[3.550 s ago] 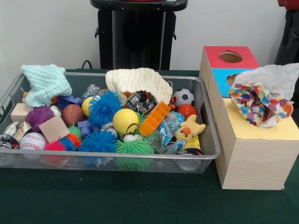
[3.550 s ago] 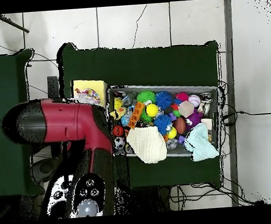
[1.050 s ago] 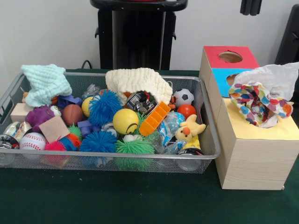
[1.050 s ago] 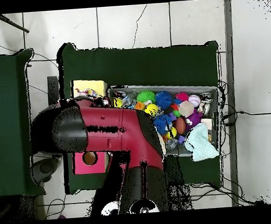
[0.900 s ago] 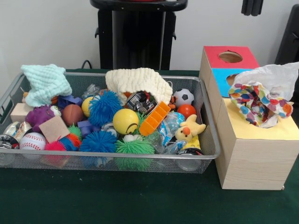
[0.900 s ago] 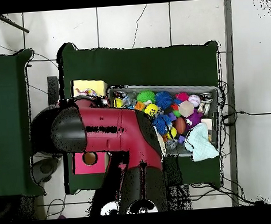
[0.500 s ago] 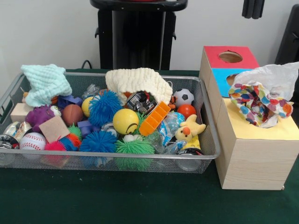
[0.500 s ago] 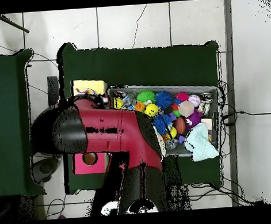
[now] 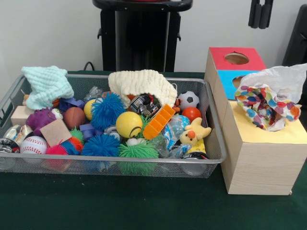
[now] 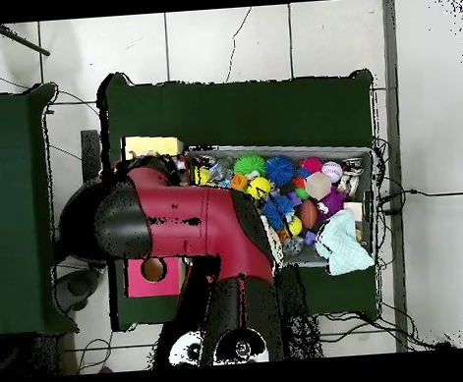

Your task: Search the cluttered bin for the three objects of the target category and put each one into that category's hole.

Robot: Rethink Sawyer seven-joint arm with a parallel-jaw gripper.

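Note:
My gripper hangs at the top right of the front view, above and behind the wooden sorting box; only its black tips show. A dotted multicoloured cloth and a pale translucent one lie bunched on the box's yellow section. In the wire bin, a cream knitted cloth lies at the back and a mint cloth over the back left corner. In the overhead view the red arm covers the box and one end of the bin; the mint cloth still shows.
The box has a red section with a round hole and a blue section with a hole. The bin is packed with spiky balls, a yellow ball, a baseball, an orange tray and a yellow plush toy.
The arm has swung over the box and the bin's end in the overhead view, hiding the cream cloth. The gripper has come into the front view's top right. The bin's contents are unmoved.

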